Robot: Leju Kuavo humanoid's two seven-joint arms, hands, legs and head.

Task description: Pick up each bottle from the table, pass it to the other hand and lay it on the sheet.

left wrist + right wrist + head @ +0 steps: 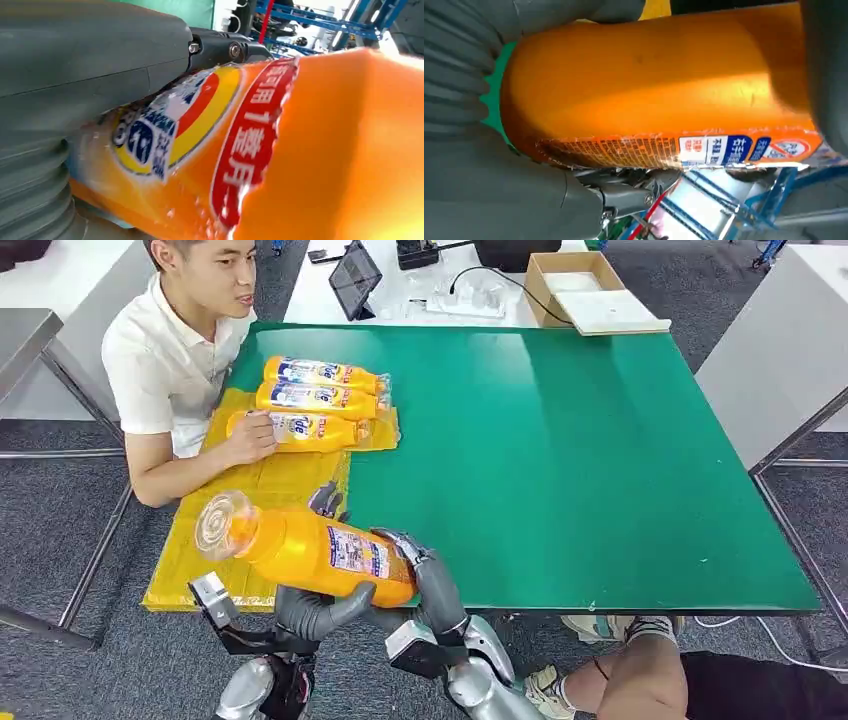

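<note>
An orange bottle [300,550] with a clear cap is held lying sideways above the table's near edge, its cap over the yellow sheet [270,485]. My left hand [318,612] grips it from below, thumb curled under and fingers showing behind it. My right hand [430,580] holds its base end. The left wrist view has the bottle's label [200,130] right against my left hand [75,75]. The right wrist view has the bottle [649,90] held in my right hand [464,165]. Three more orange bottles [315,398] lie side by side at the sheet's far end.
A person sits at the table's left side, one hand [250,435] resting on the nearest laid bottle [310,429]. The green table [580,460] stretches bare to the right. A cardboard box [570,285] and a tablet [355,278] stand beyond it. Another person's leg [650,670] is at lower right.
</note>
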